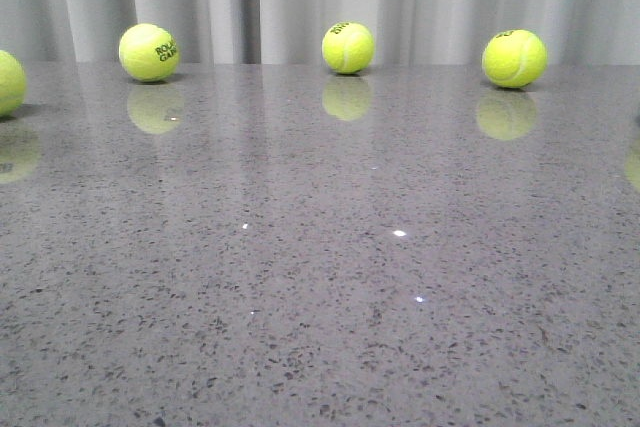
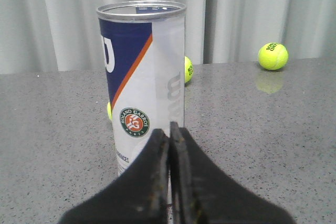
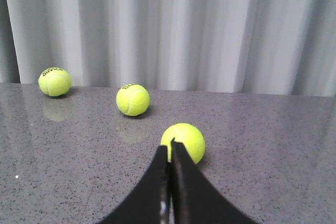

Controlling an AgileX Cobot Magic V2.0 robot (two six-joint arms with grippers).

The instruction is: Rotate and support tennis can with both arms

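The tennis can [image 2: 142, 85] stands upright on the grey table in the left wrist view, white and navy with an orange stripe and a round emblem, its top open. My left gripper [image 2: 169, 129] is shut and empty, its fingertips just in front of the can's lower part. My right gripper [image 3: 170, 148] is shut and empty, pointing at a tennis ball [image 3: 184, 141] lying just beyond its tips. The can and both grippers are out of the front view.
Several yellow-green tennis balls lie along the table's far edge by the grey curtain: [image 1: 148, 52], [image 1: 348, 47], [image 1: 514, 58], one at the left border [image 1: 8, 82]. Balls also show behind the can [image 2: 188, 69], [image 2: 272, 56], and in the right wrist view [image 3: 54, 81], [image 3: 133, 99].
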